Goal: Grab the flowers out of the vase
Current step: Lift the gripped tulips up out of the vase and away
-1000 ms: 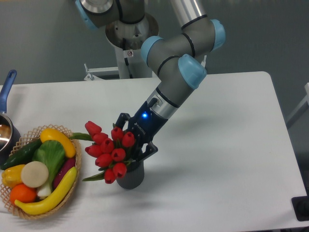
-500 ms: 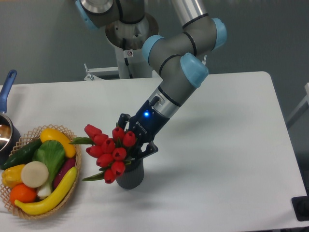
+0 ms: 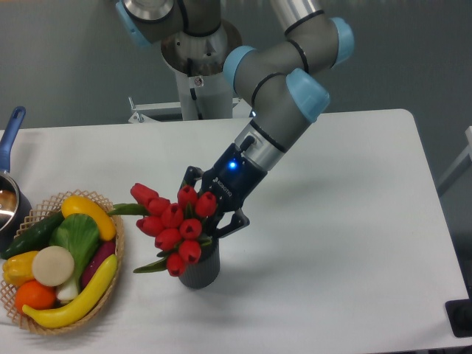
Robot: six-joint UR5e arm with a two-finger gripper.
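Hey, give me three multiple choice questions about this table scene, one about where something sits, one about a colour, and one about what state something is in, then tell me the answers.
1. Where is the basket relative to the vase?
A. to its left in the picture
B. to its right in the picture
C. stacked on it

2. What colour are the flowers?
A. yellow
B. red
C. white

3. How does the vase stand?
A. tipped on its side
B. upside down
C. upright on the table

Answers:
1 A, the basket lies at the left edge of the picture, apart from the vase.
2 B, the buds are all red with green leaves.
3 C, its mouth faces up, with the flowers above it and the tool right behind the bunch.
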